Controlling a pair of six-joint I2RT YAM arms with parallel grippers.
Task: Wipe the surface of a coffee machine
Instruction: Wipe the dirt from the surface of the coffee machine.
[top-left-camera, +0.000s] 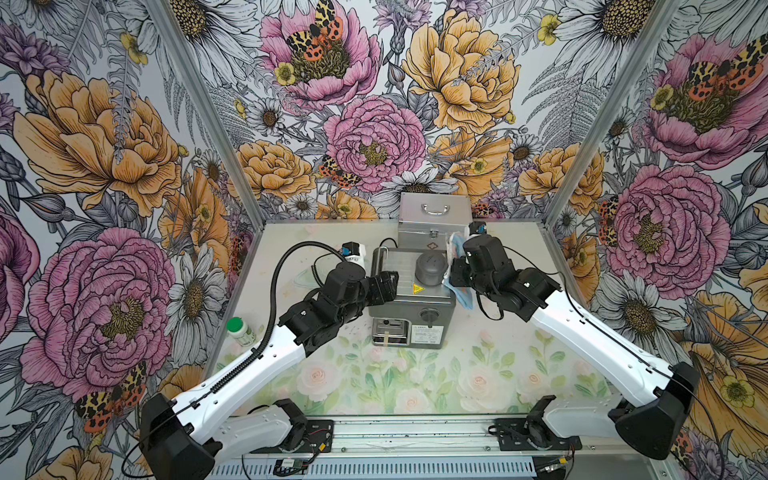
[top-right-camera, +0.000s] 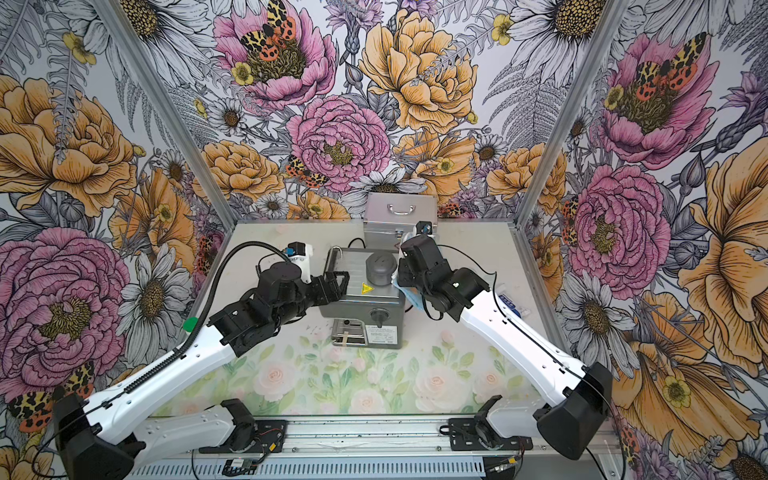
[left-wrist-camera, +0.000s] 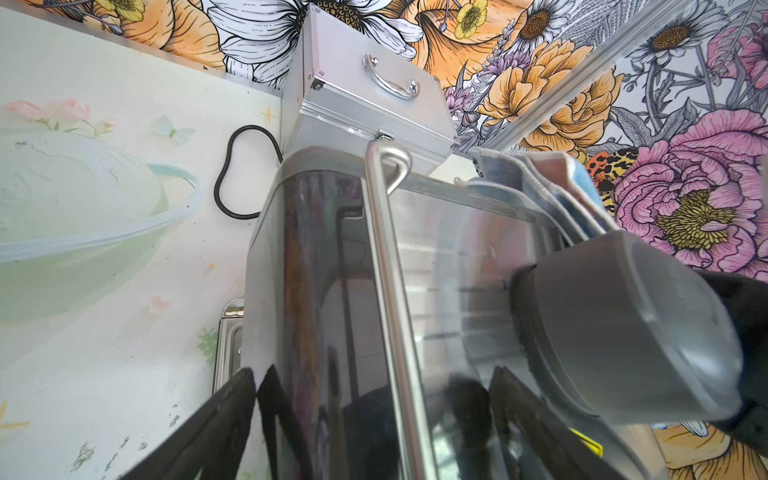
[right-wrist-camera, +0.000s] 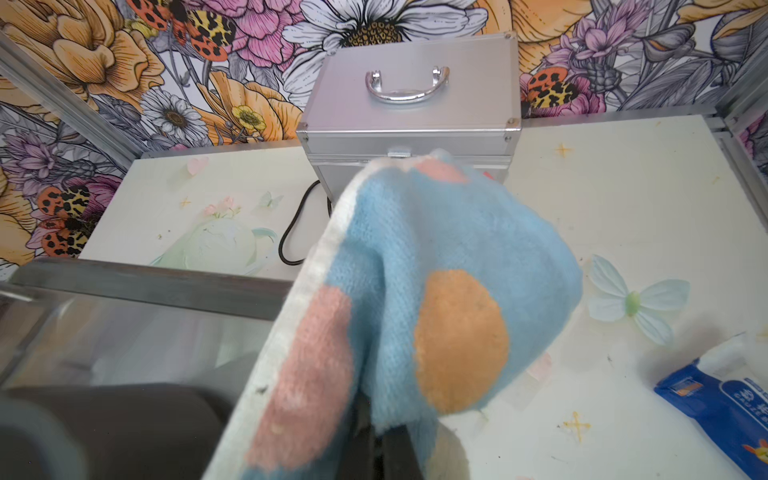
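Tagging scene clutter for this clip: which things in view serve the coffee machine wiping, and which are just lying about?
In use: coffee machine, spotted blue cloth held by right end effector.
Lying about: silver case, green-capped bottle, blue packet.

This is a robot test booth, like a small lab. Flat walls (top-left-camera: 374, 124) with big printed flowers sit in metal posts (top-left-camera: 205, 104) around a small counter (top-left-camera: 478, 365). The left arm (top-left-camera: 266, 357) and the right arm (top-left-camera: 590, 336) are bolted to a metal rail (top-left-camera: 415, 434) with loose wires.
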